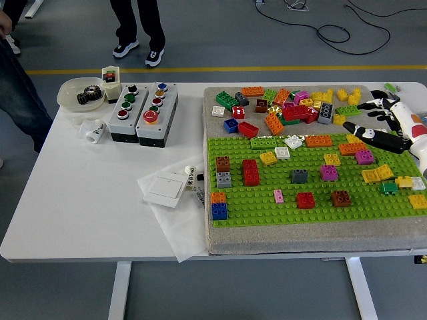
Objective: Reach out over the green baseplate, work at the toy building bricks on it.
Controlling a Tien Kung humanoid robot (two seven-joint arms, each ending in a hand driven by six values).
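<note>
1. While the right hand (377, 127) hovered with fingers spread, holding nothing, the green baseplate (267, 200) lay below and left of it.
2. Loose bricks (293, 107) lay just left of the hand.

The single head view looks forward and down from high on the robot's side over the white table (80, 200), its near edge low in frame, the green baseplate (267, 210) right of centre, floor beyond the far edge, distant enough to take most of the tabletop.
</note>
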